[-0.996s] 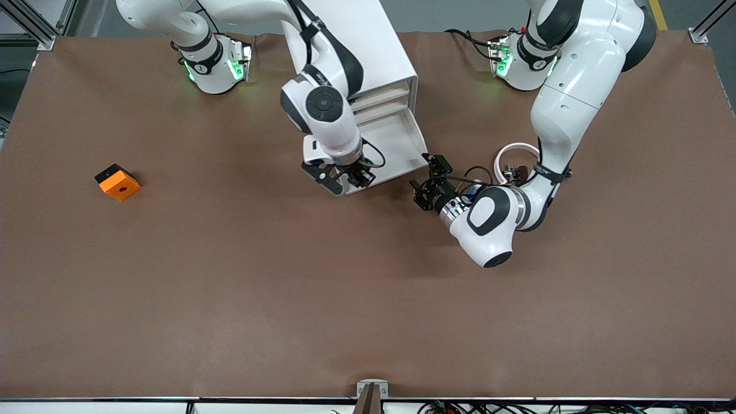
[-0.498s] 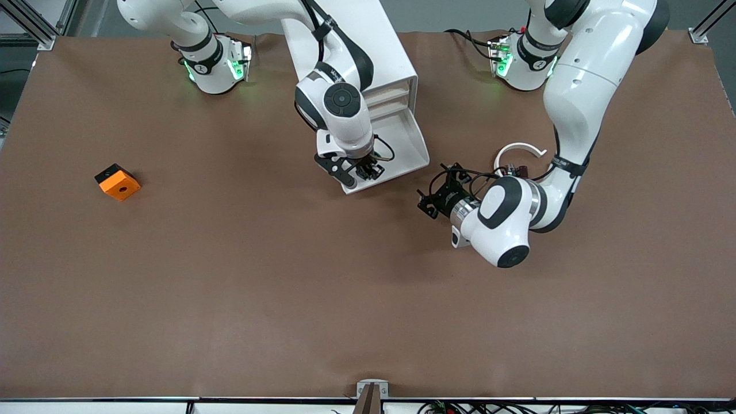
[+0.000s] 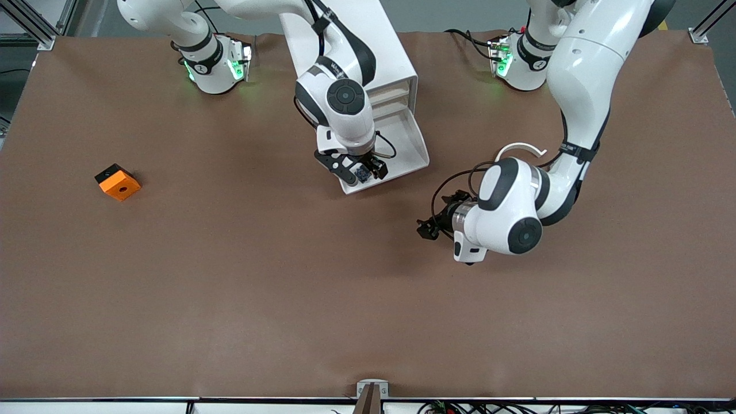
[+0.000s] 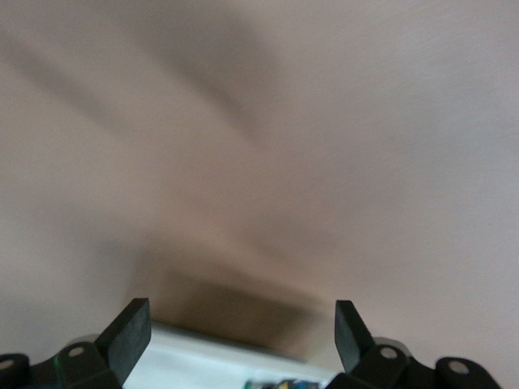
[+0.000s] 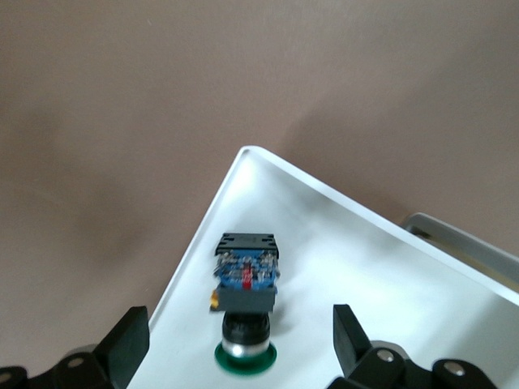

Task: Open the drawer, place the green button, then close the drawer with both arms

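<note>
the right gripper point(image 5: 235, 344) hung with fingers released over the drawer point(image 3: 402, 141)'s front corner, the button point(image 5: 245, 304) lying inside; placing looked done. the left gripper point(image 4: 239, 336), spread and empty over bare table, would need to push the drawer shut.

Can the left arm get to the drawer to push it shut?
Probably yes. The left gripper is open, holds nothing, and hangs over bare table. Nothing lies between it and the open drawer. But the right gripper, open too, is over the drawer's corner, above the button.

The right gripper point(image 3: 361, 171) blocks the open drawer point(image 3: 409, 150) from above.
</note>
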Controlling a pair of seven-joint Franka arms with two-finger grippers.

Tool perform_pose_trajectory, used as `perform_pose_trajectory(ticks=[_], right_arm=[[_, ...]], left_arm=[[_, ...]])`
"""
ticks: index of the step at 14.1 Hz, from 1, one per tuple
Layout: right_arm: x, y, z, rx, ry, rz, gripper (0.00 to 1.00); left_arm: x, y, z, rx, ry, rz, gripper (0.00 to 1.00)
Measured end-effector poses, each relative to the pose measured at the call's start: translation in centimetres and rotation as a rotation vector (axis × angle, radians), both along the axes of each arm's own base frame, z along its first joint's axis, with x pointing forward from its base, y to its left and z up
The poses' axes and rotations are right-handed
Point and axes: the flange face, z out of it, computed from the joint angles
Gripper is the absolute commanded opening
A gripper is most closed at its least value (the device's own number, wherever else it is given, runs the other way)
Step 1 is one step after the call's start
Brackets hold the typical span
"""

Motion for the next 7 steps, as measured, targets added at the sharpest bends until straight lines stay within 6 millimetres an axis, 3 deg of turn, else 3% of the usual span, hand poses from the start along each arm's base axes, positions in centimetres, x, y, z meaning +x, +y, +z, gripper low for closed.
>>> perform_pose_trajectory(ticks=[4, 7], right_arm=[[4.7, -3.7, 6.2, -0.011, 0.038, 0.061, 1.00], [9.7, -10.6, 9.8, -0.003, 0.062, 0.182, 1.00]], left_arm=[[-2.7, -3.5, 1.3, 0.036, -0.197, -0.060, 1.00], [-5.9, -6.1, -0.2, 0.134, -0.284, -0.206, 1.00]])
